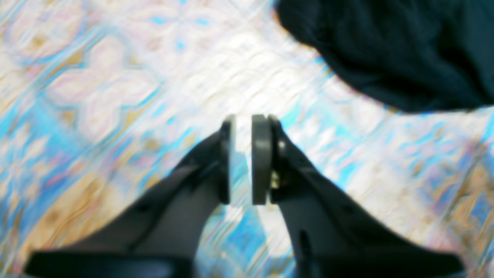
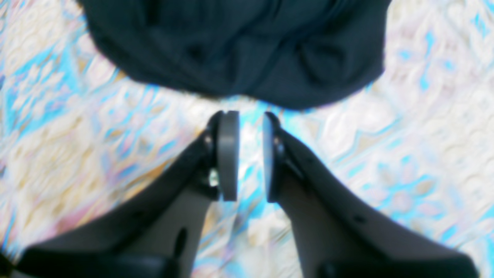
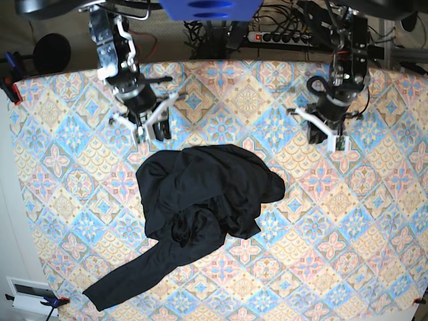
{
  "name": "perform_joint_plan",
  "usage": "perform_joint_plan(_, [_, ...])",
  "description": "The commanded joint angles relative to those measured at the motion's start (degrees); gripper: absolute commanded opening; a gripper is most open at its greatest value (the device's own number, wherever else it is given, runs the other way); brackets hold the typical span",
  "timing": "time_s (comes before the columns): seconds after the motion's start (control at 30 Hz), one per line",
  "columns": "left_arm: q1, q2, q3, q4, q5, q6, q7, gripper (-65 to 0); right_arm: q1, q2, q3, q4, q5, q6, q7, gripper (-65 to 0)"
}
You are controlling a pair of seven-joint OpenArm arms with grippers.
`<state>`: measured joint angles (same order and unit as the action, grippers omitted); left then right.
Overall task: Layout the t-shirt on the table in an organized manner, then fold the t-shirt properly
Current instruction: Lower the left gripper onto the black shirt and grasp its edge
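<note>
The t-shirt lies crumpled in a heap near the middle of the table, one long sleeve trailing out toward the table's near corner on the base view's left. No hem, collar or shoulder line shows flat; layout has not begun in any orderly sense.

My right gripper hangs above bare cloth just short of the garment's edge, pads parted by a narrow gap and holding nothing. My left gripper is likewise slightly parted and empty, over bare pattern with the fabric off to one side, well clear of the pads.

In my judgement the step in hand is a fresh pick to spread the heap. To do it well, I should open wider before descending, take a single layer at an outer edge rather than a bunched fold, and have both arms grip at separated points so the body can be drawn taut.

Limits of inspection: both wrist views are blurred, so fabric layers cannot be told apart. The second sleeve is buried or folded under; I cannot locate it. The collar is not identifiable.
</note>
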<state>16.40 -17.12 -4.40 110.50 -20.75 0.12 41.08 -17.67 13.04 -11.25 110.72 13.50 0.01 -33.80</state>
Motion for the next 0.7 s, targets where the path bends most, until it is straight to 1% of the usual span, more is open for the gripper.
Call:
perform_joint_plan(0.0, [-2.38, 0.29, 0.14, 0.05, 0.14, -0.08, -0.24, -52.8, 0.22, 0.28, 0.12, 0.1, 0.0, 0.21, 0.79, -52.6])
perform_joint_plan(0.13, [-10.12, 3.28, 2.87, -5.31, 0.23, -0.08, 2.13, -47.4, 0.4, 0.28, 0.48, -0.69, 0.0, 0.21, 0.79, -51.7])
perform_joint_plan(0.33, [-19.08, 8.11, 7.17, -18.06, 0.23, 0.01, 2.13, -46.2, -0.04, 0.37, 0.48, 0.62, 0.0, 0.21, 0.79, -51.7])
perform_joint_plan(0.43, [-22.25, 10.66, 8.76, -22.72, 0.23, 0.01, 2.13, -46.2, -0.13, 0.46, 0.56, 2.03, 0.0, 0.21, 0.79, -51.7])
perform_joint_plan(0.57, [-24.62, 13.21, 8.93, -27.73, 0.23, 0.01, 2.13, -45.7, -0.66, 0.54, 0.56, 2.91, 0.0, 0.21, 0.79, -51.7])
perform_joint_plan(0.67, [-25.68, 13.92, 9.99, -30.28, -0.3, 0.1, 2.13, -40.6, -2.5, 0.54, 0.65, 2.91, 0.0, 0.21, 0.88, -51.7])
